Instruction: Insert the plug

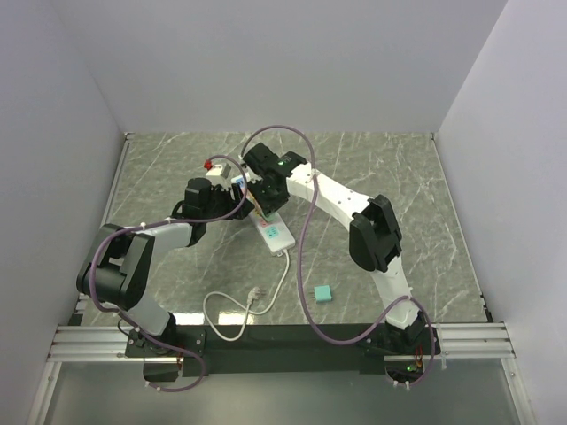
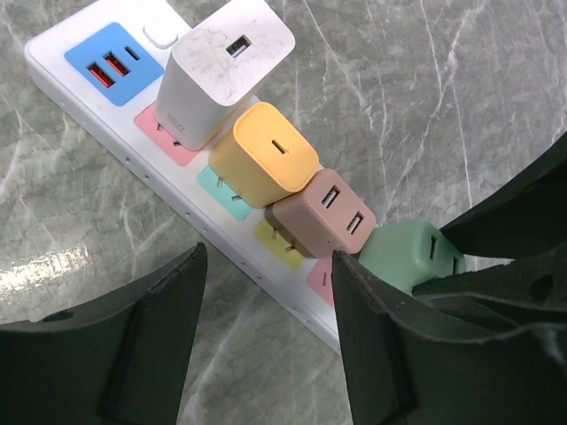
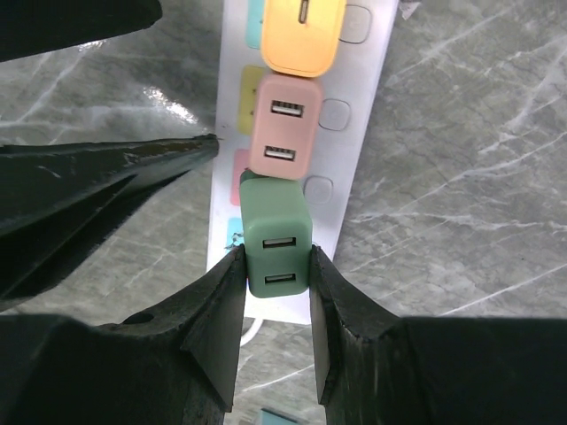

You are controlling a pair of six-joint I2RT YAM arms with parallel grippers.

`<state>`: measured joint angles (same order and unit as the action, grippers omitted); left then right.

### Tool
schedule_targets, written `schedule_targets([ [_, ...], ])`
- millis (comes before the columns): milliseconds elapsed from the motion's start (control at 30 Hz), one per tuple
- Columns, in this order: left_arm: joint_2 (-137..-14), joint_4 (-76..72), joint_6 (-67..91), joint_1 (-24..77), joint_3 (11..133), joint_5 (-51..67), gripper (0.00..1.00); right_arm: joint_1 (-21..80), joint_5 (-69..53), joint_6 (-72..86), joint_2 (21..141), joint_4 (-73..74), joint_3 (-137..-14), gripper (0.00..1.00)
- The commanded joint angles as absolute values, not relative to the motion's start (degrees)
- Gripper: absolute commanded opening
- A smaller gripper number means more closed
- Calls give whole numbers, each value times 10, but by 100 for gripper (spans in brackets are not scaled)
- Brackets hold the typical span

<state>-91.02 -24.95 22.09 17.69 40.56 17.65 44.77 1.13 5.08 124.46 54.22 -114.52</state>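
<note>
A white power strip (image 1: 273, 232) lies on the marble table, with a white charger (image 2: 221, 66), a yellow plug (image 2: 264, 155) and a pink plug (image 2: 323, 212) standing in a row in it. My right gripper (image 3: 276, 266) is shut on a green plug (image 3: 276, 232) with two USB ports. It holds the plug right next to the pink plug (image 3: 285, 131), over the strip's pink socket pad. The green plug's prongs are hidden. My left gripper (image 2: 266, 266) stands open beside the strip's long edge, its right finger (image 2: 390, 345) close to the green plug (image 2: 403, 252).
The strip's white cable (image 1: 266, 297) curls toward the near table edge. A small teal block (image 1: 323, 292) lies near the right arm. A red-tipped object (image 1: 209, 165) sits behind the left gripper. Grey walls enclose the table.
</note>
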Motion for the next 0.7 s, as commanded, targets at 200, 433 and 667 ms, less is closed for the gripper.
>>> schedule_targets([
  [200,-908,-266,214,174,411,184,64,461,44,62,1258,568,-1167,0],
  [433,-910,-267,214,174,410,187,64,460,65,67,1262,570,-1167,0],
  [667,-908,-267,214,174,410,186,64,460,63,65,1269,570,-1174,0],
])
